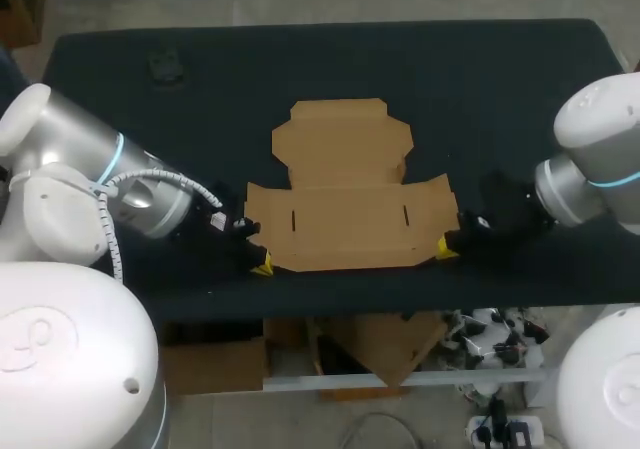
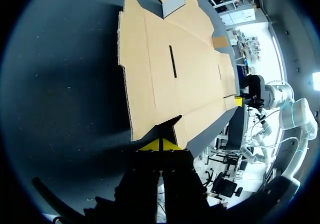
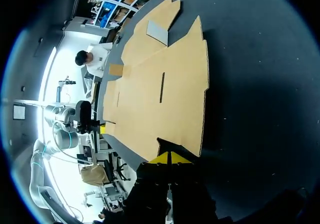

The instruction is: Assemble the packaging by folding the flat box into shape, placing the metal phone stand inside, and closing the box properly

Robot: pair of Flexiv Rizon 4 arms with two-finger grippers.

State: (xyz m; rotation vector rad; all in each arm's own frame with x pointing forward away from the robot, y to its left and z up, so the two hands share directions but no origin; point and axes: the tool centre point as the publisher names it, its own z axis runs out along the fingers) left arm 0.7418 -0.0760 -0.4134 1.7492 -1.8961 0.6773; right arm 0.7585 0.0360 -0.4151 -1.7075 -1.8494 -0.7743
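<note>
Closed tight, the left claw (image 1: 262, 265): yellow tips pressed together with only a hairline between them, set against the lower left corner of the flat box (image 1: 345, 224), low and left of centre in the head view. Impossible to tell whether any card is nipped between the tips. Closed likewise, the right claw (image 1: 445, 251): tips together against the box's lower right corner, low and right of centre, with the same doubt about card caught between them. From the left wrist, own tips (image 2: 161, 145) meeting right at a notch in the box's nearest edge, the other claw small at the far end of that edge. From the right wrist, the same picture from the other end, own tips (image 3: 170, 158) at the near edge. In from the left edge of the head view, the left arm (image 1: 140, 194); in from the right edge, the right arm (image 1: 590, 184). At the centre of that frame, lying unfolded on the dark surface (image 1: 500, 79), the flat box: plain brown cardboard. Wide middle panel with two short narrow slots, one toward each end. Angled flaps at both ends, and a narrower panel with notched corners toward the top of the frame. On the box's far part in both wrist views, a greyish patch (image 2: 173, 3), too small to identify. At the upper left of the surface, well apart from the box, a small dark object (image 1: 165, 66), too blurred to name.
</note>
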